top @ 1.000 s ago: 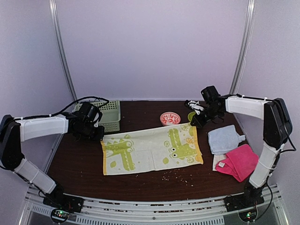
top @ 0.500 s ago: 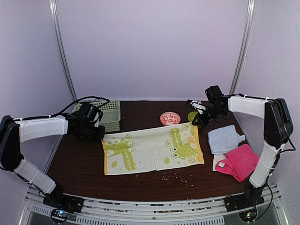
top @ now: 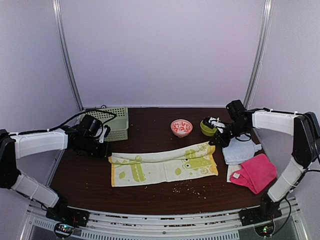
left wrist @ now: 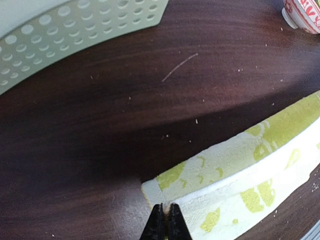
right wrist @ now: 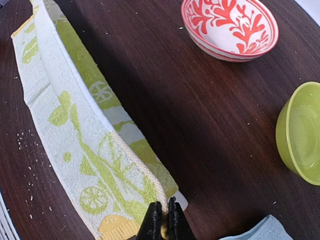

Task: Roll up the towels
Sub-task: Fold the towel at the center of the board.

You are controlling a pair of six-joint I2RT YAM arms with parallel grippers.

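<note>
Top view: your left claw and right claw, pinched shut on the yellow towel, are dragging its edge away from the bowl, folding it.

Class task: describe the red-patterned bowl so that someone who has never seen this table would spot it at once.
On the dark wooden table, look along the far side, between the green basket on the left and the plain green bowl on the right. The small bowl stands just beyond the yellow towel. It alone is white with red leafy markings.
</note>
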